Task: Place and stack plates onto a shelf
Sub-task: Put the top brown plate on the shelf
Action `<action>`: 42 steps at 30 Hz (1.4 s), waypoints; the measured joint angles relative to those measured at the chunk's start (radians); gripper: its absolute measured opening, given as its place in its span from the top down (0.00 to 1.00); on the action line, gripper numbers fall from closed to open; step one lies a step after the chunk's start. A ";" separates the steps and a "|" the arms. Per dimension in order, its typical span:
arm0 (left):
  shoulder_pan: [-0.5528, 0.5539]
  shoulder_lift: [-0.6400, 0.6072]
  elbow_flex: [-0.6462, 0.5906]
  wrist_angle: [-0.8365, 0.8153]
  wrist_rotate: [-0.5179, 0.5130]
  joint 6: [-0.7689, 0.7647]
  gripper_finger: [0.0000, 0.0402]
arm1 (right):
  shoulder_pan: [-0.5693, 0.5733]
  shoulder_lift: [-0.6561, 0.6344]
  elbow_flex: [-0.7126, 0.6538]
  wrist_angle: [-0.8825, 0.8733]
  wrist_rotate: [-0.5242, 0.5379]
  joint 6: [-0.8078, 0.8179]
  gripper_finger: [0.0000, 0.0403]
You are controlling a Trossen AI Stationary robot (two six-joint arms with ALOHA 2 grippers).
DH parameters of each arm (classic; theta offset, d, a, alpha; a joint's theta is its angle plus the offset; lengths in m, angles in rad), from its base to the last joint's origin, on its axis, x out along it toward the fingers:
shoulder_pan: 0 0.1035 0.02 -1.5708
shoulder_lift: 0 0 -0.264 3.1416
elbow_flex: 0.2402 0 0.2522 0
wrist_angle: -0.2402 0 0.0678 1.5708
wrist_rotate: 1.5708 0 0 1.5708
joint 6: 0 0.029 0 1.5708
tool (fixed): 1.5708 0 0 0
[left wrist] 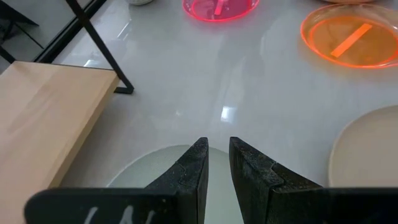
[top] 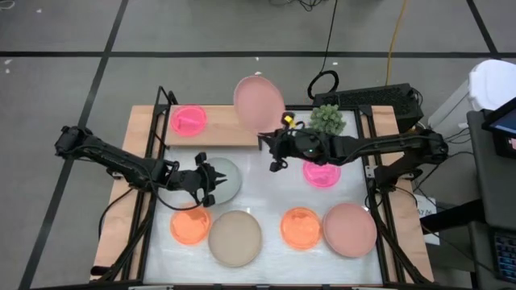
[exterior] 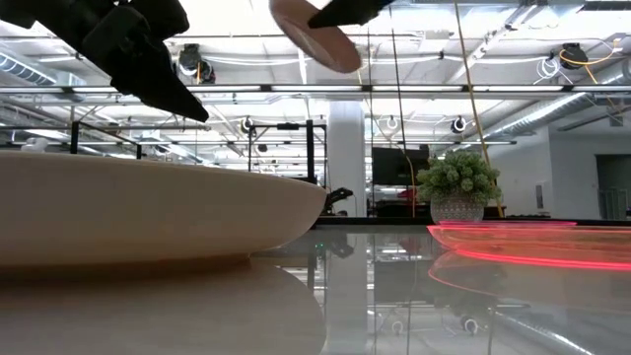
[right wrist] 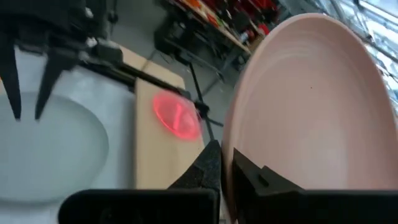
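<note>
Right gripper (top: 266, 138), just above centre in the high view, is clamped on the rim of a large pale pink plate (top: 258, 100), which is tilted up and held over the right end of the wooden shelf board (top: 222, 129) at the top of the table. In the right wrist view the two dark fingers (right wrist: 208, 165) pinch that plate's edge (right wrist: 311, 118), with almost no gap between them. A small neon pink plate (top: 189, 120) lies on the shelf's left part.

Left gripper (top: 216, 181) sits at centre left of the high view, over the grey-green plate (top: 230, 179) on the white tabletop (top: 266, 193). The left wrist view shows its fingers (left wrist: 193, 171) nearly together with a narrow slit between them, holding nothing, above that plate's rim (left wrist: 146, 165).

Along the bottom of the high view lie a small orange plate (top: 190, 225), a beige plate (top: 235, 238), a second orange plate (top: 301, 227) and another pale pink plate (top: 349, 229). A second neon pink plate (top: 321, 172) lies right of centre, partly under the right arm. A spiky green plant (top: 327, 118) stands at the upper right of the table
</note>
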 joint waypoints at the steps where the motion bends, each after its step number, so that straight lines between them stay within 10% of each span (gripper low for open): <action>1: -0.004 0.000 0.000 0.000 0.000 -0.002 0.82 | -0.001 0.019 0.010 0.016 -0.013 -0.008 1.00; 42: -0.060 0.000 0.000 -0.028 -0.006 -0.089 0.82 | -0.168 0.388 0.116 0.190 -0.501 0.092 1.00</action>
